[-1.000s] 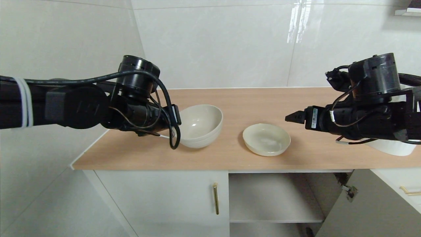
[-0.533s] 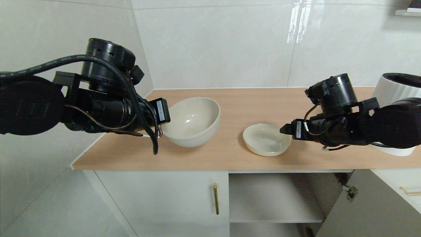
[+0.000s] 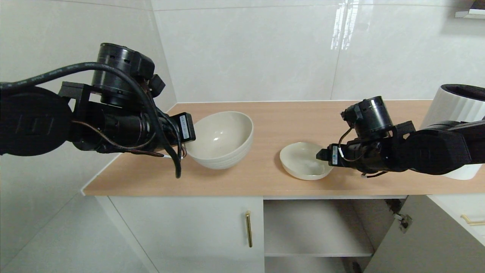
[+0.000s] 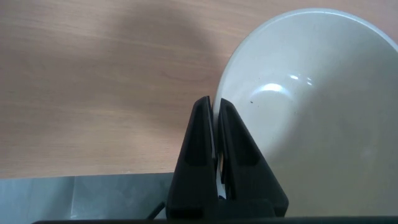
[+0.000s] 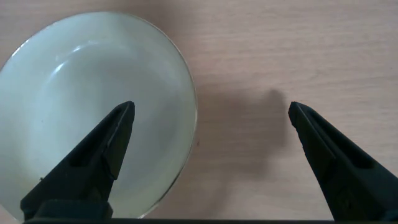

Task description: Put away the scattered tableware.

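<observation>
While both arms hang low over the worktop (image 3: 265,121), two pieces are out.
Nearer: right tool (image 5: 210,107) spread wide astride the shallow dish (image 3: 303,161) rim, one finger over its inside. Farther back, left tool (image 4: 214,106) pinches the rim of the tilted big bowl (image 3: 221,138).

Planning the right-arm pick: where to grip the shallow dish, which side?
Pinch the rim of the shallow dish from the robot's right, one finger inside, one outside: it lies flat, leaving only the thin rim. The open right hand straddles that edge.
</observation>
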Controlling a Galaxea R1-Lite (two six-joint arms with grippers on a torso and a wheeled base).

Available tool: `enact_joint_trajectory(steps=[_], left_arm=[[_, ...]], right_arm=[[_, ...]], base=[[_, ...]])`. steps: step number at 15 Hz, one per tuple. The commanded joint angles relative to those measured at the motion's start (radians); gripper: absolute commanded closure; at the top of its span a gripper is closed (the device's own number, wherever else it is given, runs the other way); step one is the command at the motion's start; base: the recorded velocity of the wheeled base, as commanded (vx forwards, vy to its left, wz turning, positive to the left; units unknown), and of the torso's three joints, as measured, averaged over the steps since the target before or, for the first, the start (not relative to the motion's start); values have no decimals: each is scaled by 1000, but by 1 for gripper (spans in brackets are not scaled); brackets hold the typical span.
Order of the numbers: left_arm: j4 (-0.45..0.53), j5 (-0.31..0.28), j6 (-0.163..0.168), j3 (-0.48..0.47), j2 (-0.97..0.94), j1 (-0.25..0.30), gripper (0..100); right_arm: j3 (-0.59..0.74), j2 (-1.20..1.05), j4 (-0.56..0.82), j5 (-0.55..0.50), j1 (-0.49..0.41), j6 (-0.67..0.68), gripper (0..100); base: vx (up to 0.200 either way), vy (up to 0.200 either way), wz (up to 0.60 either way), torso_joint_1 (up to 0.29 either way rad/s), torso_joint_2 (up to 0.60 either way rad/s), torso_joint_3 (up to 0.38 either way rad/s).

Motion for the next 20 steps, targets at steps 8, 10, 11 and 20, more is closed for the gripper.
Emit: enact_joint_trajectory(steps=[8, 10, 11, 20], left_arm=[[0, 1, -5, 1, -8, 1, 100], [1, 1, -7, 6, -13, -1, 100], [1, 1, -5, 20, -19, -1, 100], [-57, 7, -10, 225, -94, -53, 100]], right_arm=[[-10, 9, 3, 8, 15, 16, 100], [-9, -64, 16, 13, 15, 28, 100], [-10, -113, 54, 31, 15, 31, 100], [25, -317, 269, 267, 15, 88, 100]], base=[[0, 0, 0, 0, 0, 0], [0, 0, 0, 0, 0, 0], [0, 0, 0, 0, 0, 0], [0, 0, 0, 0, 0, 0]])
